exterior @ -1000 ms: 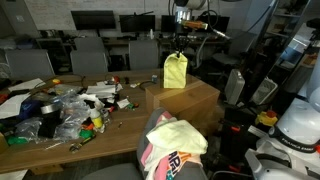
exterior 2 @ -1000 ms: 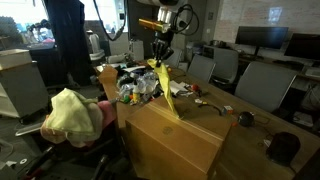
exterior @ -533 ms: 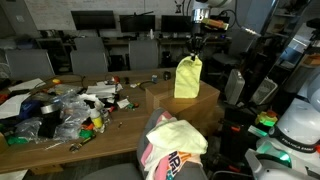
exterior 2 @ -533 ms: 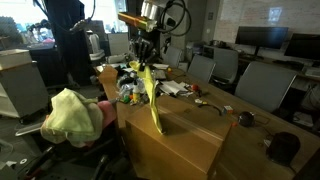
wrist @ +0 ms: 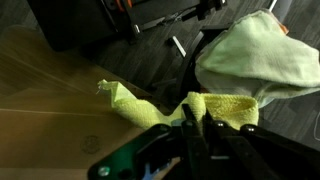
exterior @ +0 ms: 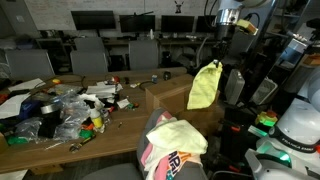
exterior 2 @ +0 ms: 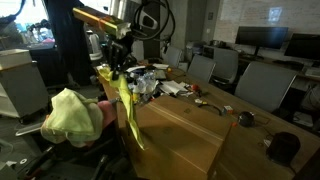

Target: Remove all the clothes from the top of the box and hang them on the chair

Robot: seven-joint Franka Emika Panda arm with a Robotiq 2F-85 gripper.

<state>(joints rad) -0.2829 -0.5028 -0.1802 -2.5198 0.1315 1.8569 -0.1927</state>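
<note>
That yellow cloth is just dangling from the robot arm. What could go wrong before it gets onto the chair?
1. The jaws seem to pinch the yellow cloth only near its top, so it might slip out and drop to the floor.
2. Its long lower end hangs close to the cardboard box and could snag on an edge.
3. The chair already carries a heap of clothes, so another piece may slide off.

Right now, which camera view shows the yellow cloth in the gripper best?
An exterior view: there the cloth hangs whole and broadside from the gripper. In an exterior view it shows only as a thin strip, edge-on. The wrist view shows just the part bunched at the gripper.
</note>
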